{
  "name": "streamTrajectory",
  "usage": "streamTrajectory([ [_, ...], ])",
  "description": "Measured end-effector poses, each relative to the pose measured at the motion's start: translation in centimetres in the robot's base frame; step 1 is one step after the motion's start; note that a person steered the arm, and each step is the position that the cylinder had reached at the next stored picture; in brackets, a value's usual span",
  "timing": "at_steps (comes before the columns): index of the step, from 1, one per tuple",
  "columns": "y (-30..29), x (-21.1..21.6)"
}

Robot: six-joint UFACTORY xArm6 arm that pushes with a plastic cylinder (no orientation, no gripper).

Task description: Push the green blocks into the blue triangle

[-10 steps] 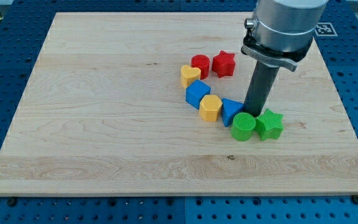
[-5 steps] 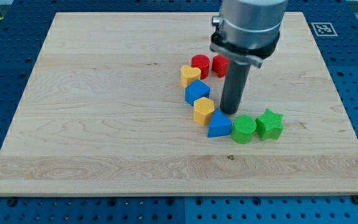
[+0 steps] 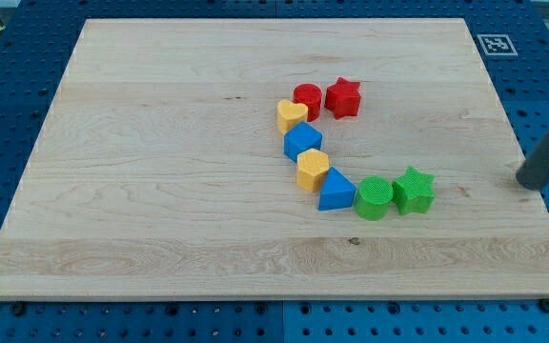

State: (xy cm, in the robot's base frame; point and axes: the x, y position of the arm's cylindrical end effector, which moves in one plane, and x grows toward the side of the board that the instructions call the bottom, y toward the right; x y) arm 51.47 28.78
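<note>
My tip (image 3: 525, 183), the lower end of the straight dark rod, sits at the view's right edge on the pale wooden tabletop (image 3: 160, 191), touching no block; there is no claw on this arm, so no open or closed state to tell. Well to the view's left of my tip is the green star-shaped block (image 3: 414, 190), the nearest block to it. Touching that star on its left side is the green round cylinder block (image 3: 374, 197). Further left of my tip, the blue triangle block (image 3: 335, 191) touches the green cylinder, so both green blocks sit in a row against it. Beyond the triangle, away from my tip, the yellow hexagon-like block (image 3: 313, 170) touches the triangle's upper left side. Above that comes the blue cube-like block (image 3: 303, 141), then the yellow heart-like block (image 3: 292, 115), the chain curving toward the view's top. The red round cylinder block (image 3: 307, 98) sits just beside the yellow heart, and the red star-shaped block (image 3: 343, 97) is just beside it, up and left from my tip. A black-and-white marker tag (image 3: 497, 45) sits at the tabletop's top right corner, above my tip.
</note>
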Motion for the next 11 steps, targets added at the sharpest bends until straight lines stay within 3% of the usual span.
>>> streamTrajectory([
  [1,-0.5,2.3],
  [4,-7.1,2.4],
  [9,-11.6,2.4],
  [11,-9.1,-0.4],
])
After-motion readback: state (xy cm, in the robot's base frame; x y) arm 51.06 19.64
